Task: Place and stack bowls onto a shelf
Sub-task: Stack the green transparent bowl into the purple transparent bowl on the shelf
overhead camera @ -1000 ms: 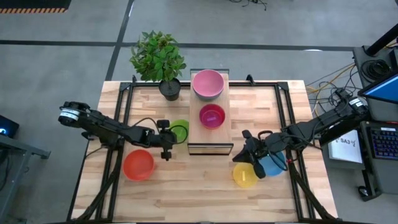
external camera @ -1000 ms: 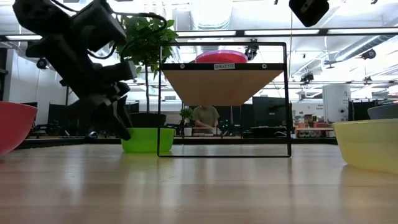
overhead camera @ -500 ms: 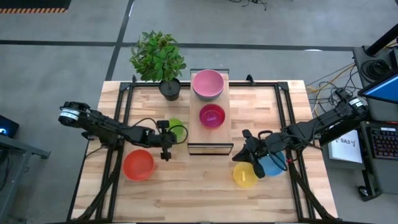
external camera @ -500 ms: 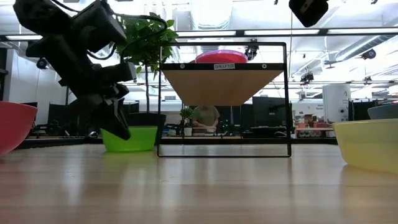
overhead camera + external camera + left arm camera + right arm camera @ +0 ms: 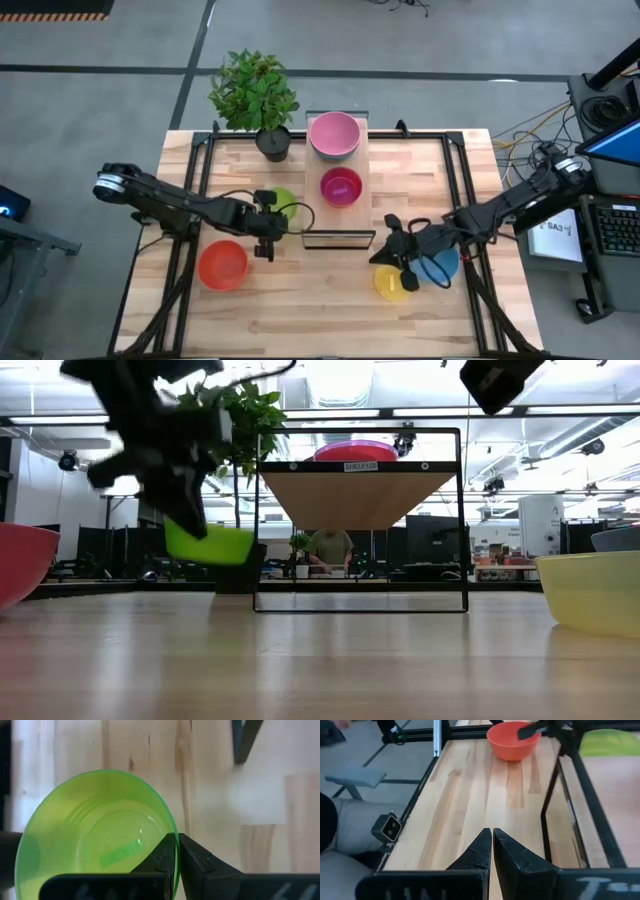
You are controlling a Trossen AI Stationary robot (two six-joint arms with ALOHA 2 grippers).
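Currently, at the left of the high view, the orange bowl (image 5: 222,265) sits on the table (image 5: 300,320) near its front edge, clear of both arms. Just beside it, the left gripper (image 5: 272,222) is clamped on the rim of the green bowl (image 5: 285,205); the left wrist view shows its fingers (image 5: 167,855) pinched together over the rim of that bowl (image 5: 95,830). In the low view the green bowl (image 5: 208,544) hangs tilted, off the tabletop, just left of the shelf (image 5: 360,495) frame.

Behind it stands a potted plant (image 5: 255,95) at the table's far edge. The shelf (image 5: 312,175) occupies the table's centre, its board carrying two bowls: a pink bowl (image 5: 334,135) at the far end and a magenta bowl (image 5: 341,186) nearer the front, close to each other.

Further right, the right gripper (image 5: 391,252) is positioned above the table beside the yellow bowl (image 5: 393,283), holding nothing; the right wrist view shows its fingers (image 5: 480,850) closed against each other. The blue bowl (image 5: 440,265) lies partly under the right arm, just beside the yellow one. A person sits in the room beyond, visible under the shelf in the low view.
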